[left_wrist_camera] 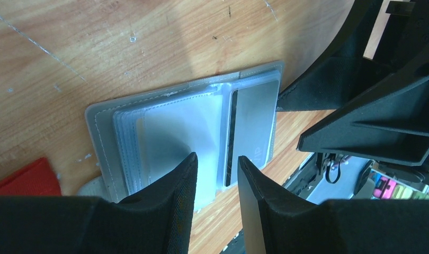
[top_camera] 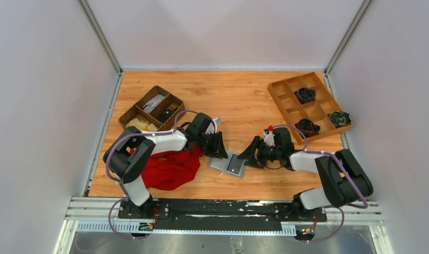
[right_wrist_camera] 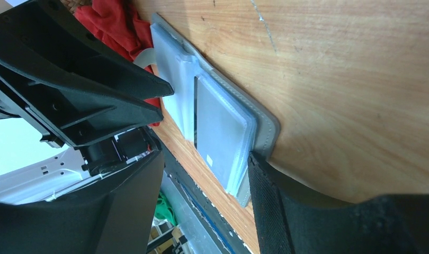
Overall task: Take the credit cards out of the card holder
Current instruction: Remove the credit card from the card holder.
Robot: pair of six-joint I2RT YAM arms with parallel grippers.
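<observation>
Card holder (left_wrist_camera: 104,137) lies opened flat on the surface (left_wrist_camera: 149,42) between the two claws, with both right at it.

Left claw (left_wrist_camera: 217,161): jaws part open with a narrow gap, nothing in them. Its tips sit at the holder's near edge, straddling the line where the fold meets the card half.

I can make out only one credit card (left_wrist_camera: 255,121). It is grey and sits in the half just ahead of the left claw, offset toward the finger nearer the right claw. The other half is a stack of clear sleeves (left_wrist_camera: 170,137); contents not readable.

Key relation: the card's long axis runs straight away from the left claw, parallel to the fold. A dark strip along its fold-side edge lies directly ahead of the gap between the fingers. Can't tell if that strip is the pocket mouth or a stripe on the card.

Right claw (right_wrist_camera: 207,154): jaws wide open, empty, coming in from the opposite side. One finger (right_wrist_camera: 286,211) is on or just over the outer grey rim of the card half; contact not certain. The other finger is clear of the holder.

Red cloth (right_wrist_camera: 109,24) lies just beyond the sleeve half, on the left claw's side.

My read: the left claw is the better lined up for the pull, and the right claw is placed to pin the rim. If the mouth is at the fold, the card has to slide across its short axis, toward the sleeves. Risks are pinching sleeve plastic along with the card, or the holder lifting if it isn't pinned.
</observation>
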